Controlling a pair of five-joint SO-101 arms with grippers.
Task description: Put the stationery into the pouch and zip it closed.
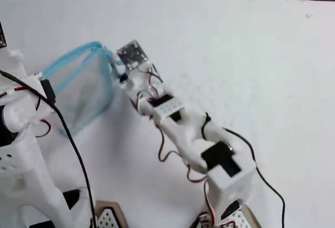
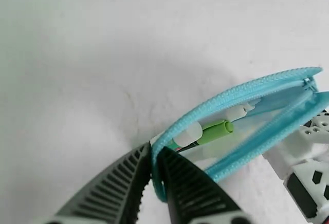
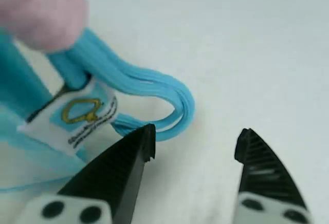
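The clear pouch (image 1: 86, 92) with blue zipper trim lies at the table's left, its mouth gaping. Inside it in the left wrist view are a green marker (image 2: 213, 130) and white-capped pens (image 2: 237, 112). My left gripper (image 2: 154, 154) is shut on the end of the pouch's zipper band (image 2: 231, 94). My right gripper (image 3: 198, 131) is open at the pouch's other end (image 1: 121, 73). One of its fingers (image 3: 134, 149) is next to the blue cord loop (image 3: 172, 94) and the white label (image 3: 77, 121); nothing sits between the fingers.
The left arm (image 1: 21, 118) stands at the table's left edge, the right arm (image 1: 209, 149) stretches from the front middle. White tabletop (image 1: 251, 55) spreads to the right and behind. A blurred pink shape (image 3: 43, 11) sits close in the right wrist view.
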